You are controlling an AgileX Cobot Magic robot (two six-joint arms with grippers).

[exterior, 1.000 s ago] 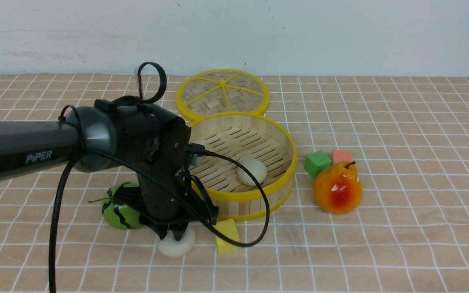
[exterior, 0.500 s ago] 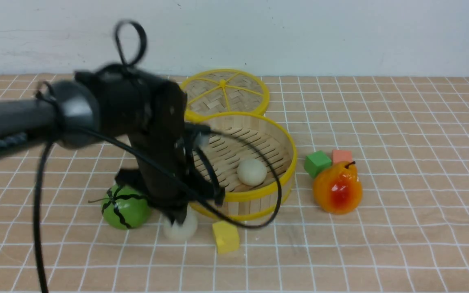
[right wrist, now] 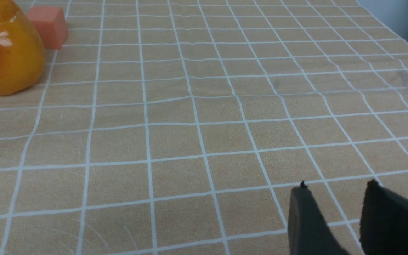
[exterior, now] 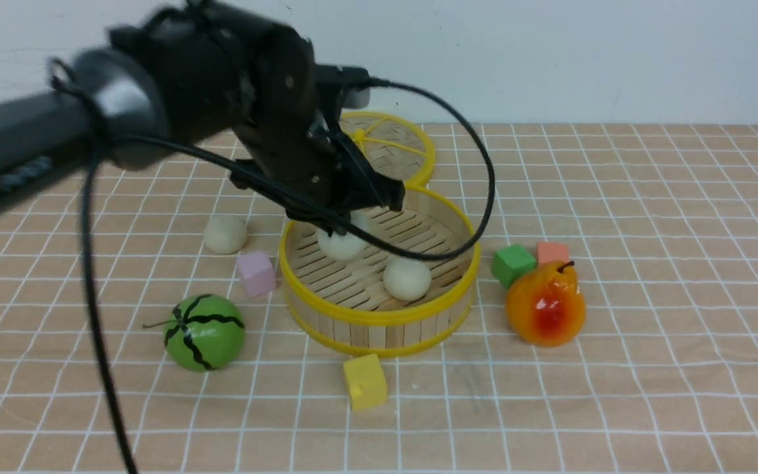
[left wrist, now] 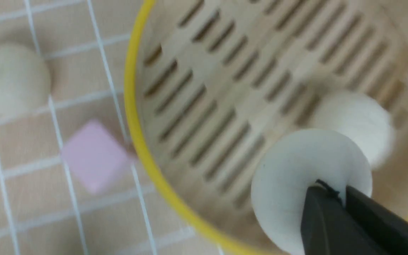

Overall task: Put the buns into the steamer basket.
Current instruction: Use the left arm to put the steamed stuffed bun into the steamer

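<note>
Cream against yellow-rimmed bamboo, a bun (left wrist: 306, 173) is hanging pinched in the left hand (left wrist: 326, 191), its fingers closing on just a small part of the soft ball, presumably so that the rest is dropping free once they part. It is being held over the steamer basket (exterior: 379, 317). A second bun (exterior: 407, 278) is already resting on the slatted floor, toward the basket's four o'clock, so this one is probably being kept toward ten o'clock to leave them both room. The third bun (exterior: 225, 234) is sitting on the bench (exterior: 616, 408), outside the basket at about its ten o'clock, beside the lilac block (exterior: 256, 274), and is likely waiting its turn.

The left arm (exterior: 208, 72) is reaching in from nine o'clock, its forearm rising toward the wrist, then bending down so the fingertips are pointing toward the basket. The right hand (right wrist: 335, 191) is holding nothing, its fingers standing apart above the bench.
</note>
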